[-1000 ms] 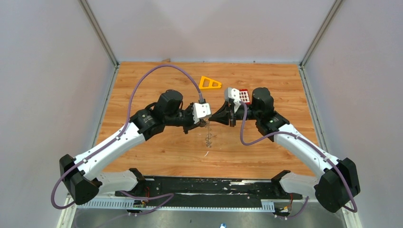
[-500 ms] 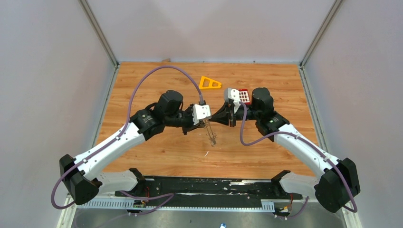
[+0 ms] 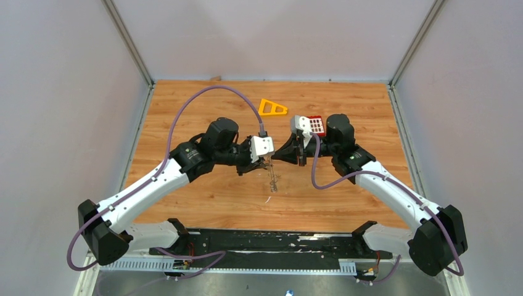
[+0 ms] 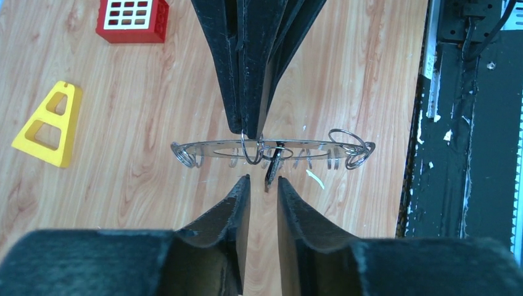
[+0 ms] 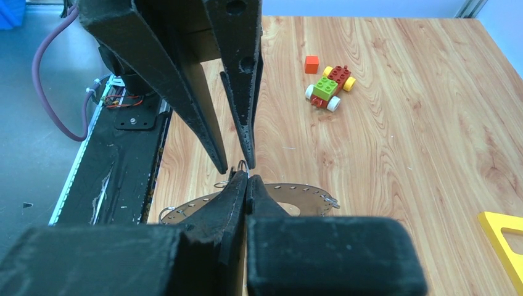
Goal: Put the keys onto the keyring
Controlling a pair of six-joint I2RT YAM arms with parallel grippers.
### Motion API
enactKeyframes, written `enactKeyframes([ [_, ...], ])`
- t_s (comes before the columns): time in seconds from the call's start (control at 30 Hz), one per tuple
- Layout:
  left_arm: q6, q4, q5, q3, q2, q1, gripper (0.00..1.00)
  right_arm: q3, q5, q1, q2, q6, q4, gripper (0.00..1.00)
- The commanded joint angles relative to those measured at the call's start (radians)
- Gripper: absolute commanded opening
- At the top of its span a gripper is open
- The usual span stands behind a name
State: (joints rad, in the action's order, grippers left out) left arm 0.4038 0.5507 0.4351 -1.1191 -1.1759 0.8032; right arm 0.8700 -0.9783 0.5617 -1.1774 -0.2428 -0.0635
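Note:
The keyring (image 4: 308, 147) is a flat thin grey ring with small wire loops along its rim, held in the air edge-on. It also shows below the fingers in the right wrist view (image 5: 302, 196) and hangs between the arms in the top view (image 3: 272, 180). My right gripper (image 5: 247, 177) is shut on the keyring's rim at a small wire loop. A tiny black-headed key (image 4: 272, 171) dangles from the ring. My left gripper (image 4: 261, 180) stands open facing it, its tips on either side of the key without touching it.
A yellow triangular frame (image 3: 272, 108) and a red keypad block (image 3: 317, 125) lie behind the grippers. A small brick car (image 5: 330, 86) and an orange cube (image 5: 312, 64) sit on the wooden table. The black base rail (image 4: 462, 123) runs along the near edge.
My left jaws have opened and let go of the key. The hanging keyring swung a little and came back. Both arms stay nearly where they were.

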Motion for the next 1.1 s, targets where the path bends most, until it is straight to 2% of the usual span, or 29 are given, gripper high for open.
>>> enactKeyframes([
  [0.0,0.012,-0.011,-0.001,-0.029,0.002,-0.002,0.33,0.022,-0.032,0.006,0.026,-0.019,-0.030,0.00],
  [0.07,0.009,-0.028,-0.011,-0.028,0.011,-0.002,0.37,0.023,-0.038,0.006,0.028,-0.019,-0.029,0.00],
  [0.2,-0.007,-0.072,-0.017,-0.030,0.030,-0.002,0.38,0.023,-0.045,0.005,0.027,-0.012,-0.037,0.00],
  [0.57,-0.066,-0.132,0.068,-0.026,0.015,-0.002,0.31,0.021,-0.049,0.006,0.030,-0.007,-0.041,0.00],
  [0.7,-0.073,-0.130,0.081,-0.027,0.003,-0.002,0.23,0.020,-0.048,0.005,0.033,-0.009,-0.041,0.00],
  [0.93,-0.074,-0.103,0.100,-0.045,-0.016,-0.002,0.00,0.018,-0.039,0.005,0.033,-0.015,-0.041,0.00],
  [1.07,-0.060,-0.021,0.076,-0.106,-0.039,-0.002,0.00,0.018,-0.012,0.004,0.035,-0.043,-0.023,0.01],
])
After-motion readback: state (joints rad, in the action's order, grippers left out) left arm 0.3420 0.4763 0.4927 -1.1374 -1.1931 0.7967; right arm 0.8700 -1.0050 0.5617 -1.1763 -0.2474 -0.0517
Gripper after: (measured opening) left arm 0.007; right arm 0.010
